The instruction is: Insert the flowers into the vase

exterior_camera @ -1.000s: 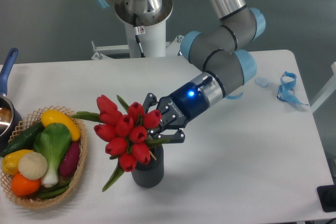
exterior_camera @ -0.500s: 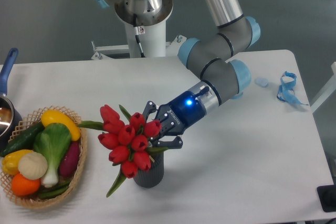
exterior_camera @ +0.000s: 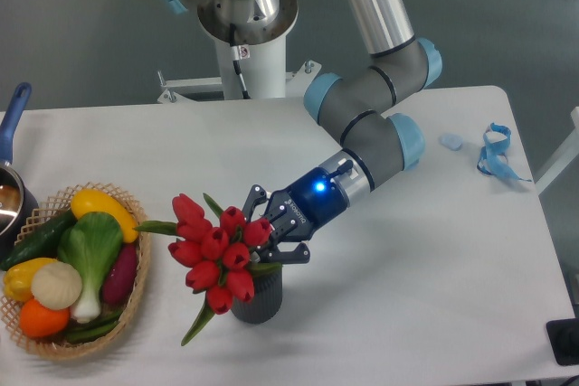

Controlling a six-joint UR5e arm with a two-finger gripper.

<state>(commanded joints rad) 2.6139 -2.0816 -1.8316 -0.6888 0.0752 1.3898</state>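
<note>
Judging from how things lie, the task looks close to its end: the flowers (exterior_camera: 217,255) sit right over the vase (exterior_camera: 256,294), their stems apparently running down into its mouth, though the blooms and leaves hide the rim on the near side, so how deep they sit cannot be read. The bunch leans out to the left of the vase, one long leaf hanging down past its side. The tool (exterior_camera: 270,240) is at the bunch just above the vase's mouth, its dark fingers wrapped about the stems and seemingly clenched on them (the exact contact is masked by blossoms). What seems left is letting go and lifting away without dragging the stems back out; the lean suggests the bunch may tip the small vase or sag further once freed.

The vase stands upright on the white worktop (exterior_camera: 407,296), near its front edge. Well to the left, a wicker basket (exterior_camera: 134,300) holds toy vegetables (exterior_camera: 77,268), yellow, green, orange, purple and white pieces piled together. A pan (exterior_camera: 11,189) shows at the far left edge.
</note>
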